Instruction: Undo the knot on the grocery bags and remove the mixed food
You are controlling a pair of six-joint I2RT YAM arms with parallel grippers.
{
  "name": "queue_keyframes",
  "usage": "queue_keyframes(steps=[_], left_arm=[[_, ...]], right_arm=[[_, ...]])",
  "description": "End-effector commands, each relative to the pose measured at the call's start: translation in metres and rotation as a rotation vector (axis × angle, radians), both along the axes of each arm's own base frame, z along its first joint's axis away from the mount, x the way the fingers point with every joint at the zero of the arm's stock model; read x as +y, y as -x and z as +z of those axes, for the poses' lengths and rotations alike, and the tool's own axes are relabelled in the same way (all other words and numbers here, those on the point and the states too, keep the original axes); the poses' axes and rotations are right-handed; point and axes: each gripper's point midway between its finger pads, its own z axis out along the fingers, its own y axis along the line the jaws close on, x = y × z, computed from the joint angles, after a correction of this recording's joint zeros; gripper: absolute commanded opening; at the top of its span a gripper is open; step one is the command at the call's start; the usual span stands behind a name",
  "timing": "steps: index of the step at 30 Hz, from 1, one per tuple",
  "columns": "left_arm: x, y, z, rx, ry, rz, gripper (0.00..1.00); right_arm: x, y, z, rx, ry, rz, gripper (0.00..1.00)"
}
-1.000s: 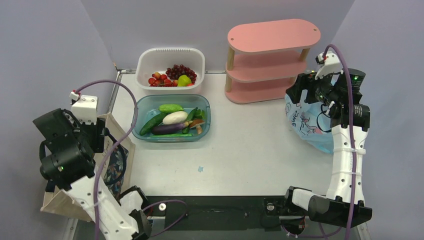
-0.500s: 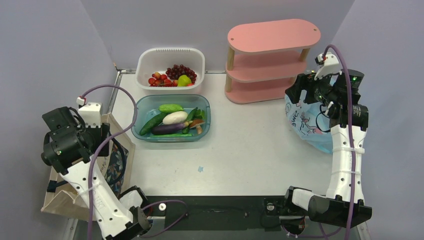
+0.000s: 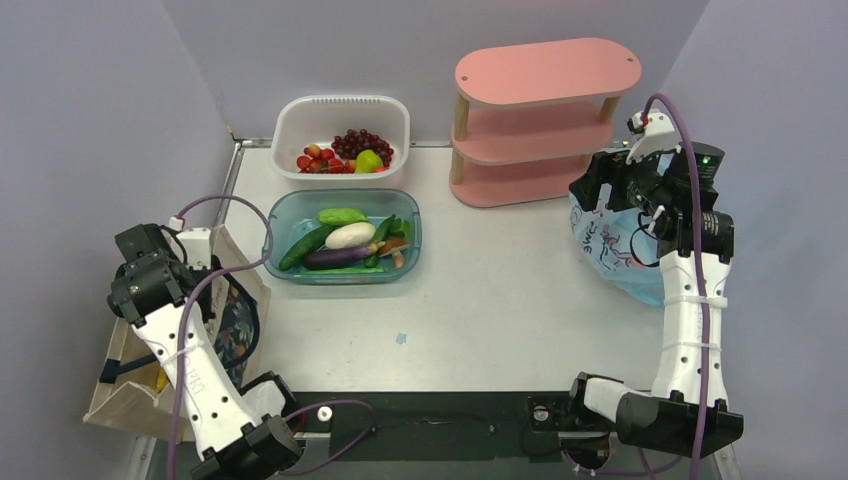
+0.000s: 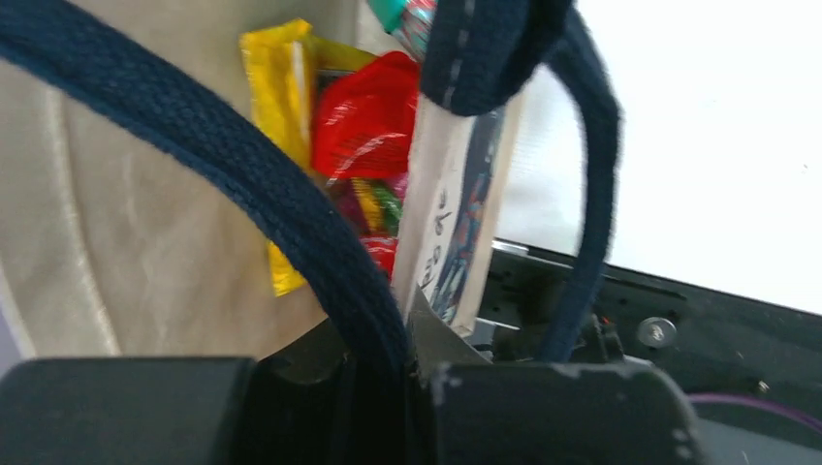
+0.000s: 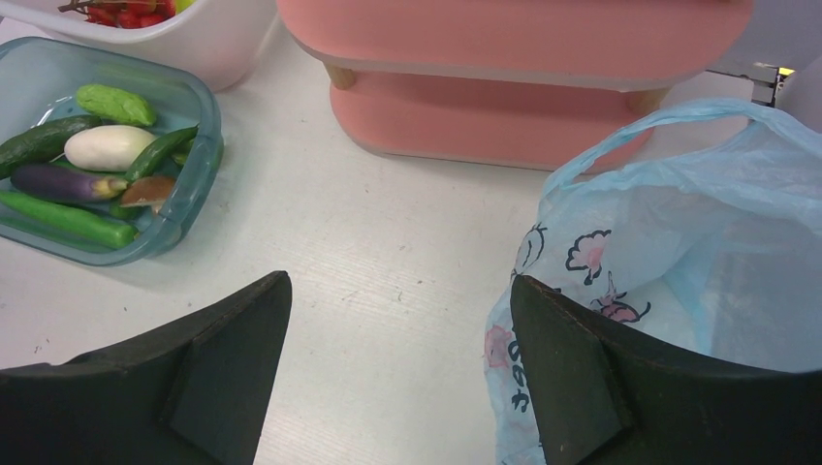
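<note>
Tote handle (image 4: 223,165) pinched by left gripper (image 4: 407,373) (right gripper (image 5: 399,329) gapes beside blue bag (image 5: 698,242)).

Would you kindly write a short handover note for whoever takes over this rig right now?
Grippers: the left gripper is shut on the navy handle of the canvas tote. The right gripper is open and empty, above the table beside the blue plastic bag.
Things: the tote stands at the table's left edge, with a red packet and a yellow packet inside. The blue bag is at the right, near the pink shelf.
Done: no knot shows on the blue bag, and its mouth looks open.
Left: take the packets out of the tote. Check the blue bag, which looks empty.
</note>
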Motion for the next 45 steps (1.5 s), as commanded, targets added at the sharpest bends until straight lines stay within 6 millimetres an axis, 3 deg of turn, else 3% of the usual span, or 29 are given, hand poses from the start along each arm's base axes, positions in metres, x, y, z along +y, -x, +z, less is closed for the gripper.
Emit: queue_keyframes(steps=[1, 6, 10, 11, 13, 20, 24, 25, 26, 28, 31, 34, 38, 41, 45], left_arm=[[0.041, -0.021, 0.070, -0.230, -0.272, 0.086, 0.00], [0.068, -0.023, 0.166, -0.425, -0.516, 0.163, 0.00], [0.076, -0.027, 0.225, -0.545, -0.611, 0.186, 0.00], [0.078, -0.032, 0.229, -0.550, -0.607, 0.182, 0.00], [0.072, -0.034, 0.269, -0.651, -0.636, 0.172, 0.00], [0.066, -0.040, 0.366, -0.917, -0.703, 0.189, 0.00], [0.042, -0.045, 0.418, -1.155, -0.703, 0.113, 0.00], [0.033, -0.057, 0.417, -1.190, -0.647, 0.057, 0.00], [0.023, -0.054, 0.429, -1.257, -0.640, 0.029, 0.00], [0.002, -0.073, 0.425, -1.319, -0.507, -0.069, 0.00], [-0.043, -0.098, 0.421, -1.395, -0.203, -0.232, 0.00], [-0.074, -0.110, 0.438, -1.489, 0.022, -0.336, 0.00], [-0.124, -0.099, 0.467, -1.601, 0.286, -0.538, 0.00], [-0.146, -0.087, 0.485, -1.653, 0.415, -0.637, 0.00], [-0.166, -0.079, 0.495, -1.630, 0.661, -0.706, 0.00]], right_arm=[[0.002, -0.001, 0.019, -0.066, 0.013, 0.010, 0.79], [0.004, -0.003, 0.018, -0.053, -0.011, 0.015, 0.79], [0.005, -0.001, 0.015, -0.049, -0.013, 0.018, 0.79], [0.005, 0.001, 0.015, -0.052, -0.012, 0.017, 0.79], [0.005, 0.002, 0.014, -0.051, -0.008, 0.016, 0.79], [0.006, 0.006, 0.010, -0.046, -0.009, 0.015, 0.79], [0.006, 0.007, 0.009, -0.044, -0.012, 0.015, 0.79], [0.006, 0.006, 0.009, -0.044, -0.015, 0.014, 0.79], [0.007, 0.006, 0.009, -0.044, -0.017, 0.015, 0.79], [0.007, 0.005, 0.009, -0.045, -0.024, 0.013, 0.79], [0.007, 0.003, 0.010, -0.046, -0.035, 0.008, 0.79], [0.006, 0.003, 0.011, -0.048, -0.035, 0.002, 0.79], [0.002, 0.006, 0.013, -0.062, -0.011, -0.018, 0.79], [0.000, 0.009, 0.013, -0.069, 0.002, -0.028, 0.79], [0.000, 0.013, 0.015, -0.077, 0.006, -0.030, 0.79]])
